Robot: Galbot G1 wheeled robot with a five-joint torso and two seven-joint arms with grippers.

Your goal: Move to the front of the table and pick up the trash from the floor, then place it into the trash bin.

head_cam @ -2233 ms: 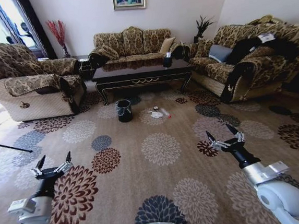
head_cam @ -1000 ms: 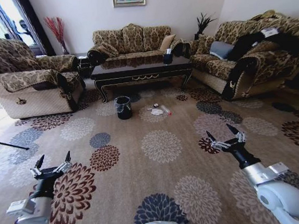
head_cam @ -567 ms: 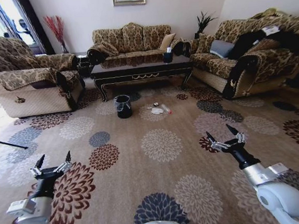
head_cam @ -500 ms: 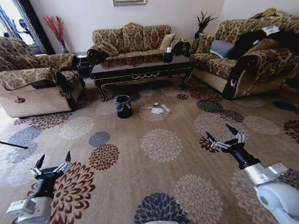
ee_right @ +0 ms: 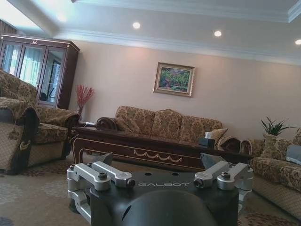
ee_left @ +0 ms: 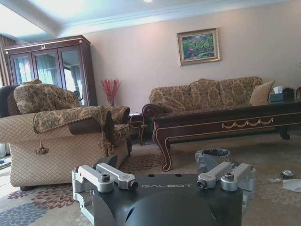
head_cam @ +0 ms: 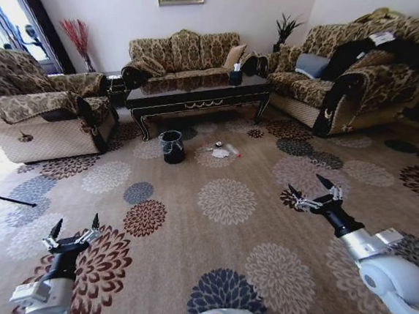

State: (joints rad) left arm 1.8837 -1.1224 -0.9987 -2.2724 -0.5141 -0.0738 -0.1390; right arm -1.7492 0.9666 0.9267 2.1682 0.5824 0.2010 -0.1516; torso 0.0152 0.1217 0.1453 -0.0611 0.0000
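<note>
The dark glossy table (head_cam: 197,98) stands across the room before the back sofa, its gold-trimmed rail also showing in the left wrist view (ee_left: 225,124). On the patterned floor (head_cam: 222,222) in front of it lies the trash: a white tissue (head_cam: 222,154), a small red-capped bottle (head_cam: 233,153) and a silver ball (head_cam: 218,144). The black trash bin (head_cam: 171,146) stands just left of the litter. My left gripper (head_cam: 74,234) and right gripper (head_cam: 314,193) hover high over the carpet, far short of the trash, both open and holding nothing.
A patterned armchair (head_cam: 37,117) sits at the left and a long sofa (head_cam: 357,78) at the right, flanking the carpet. A tissue box (head_cam: 235,76) stands on the table's right end. A thin dark rod (head_cam: 7,198) lies on the floor at far left.
The whole head view has shifted slightly, so the camera has moved relative to the room. Both arms hold the same pose with fingers spread.
</note>
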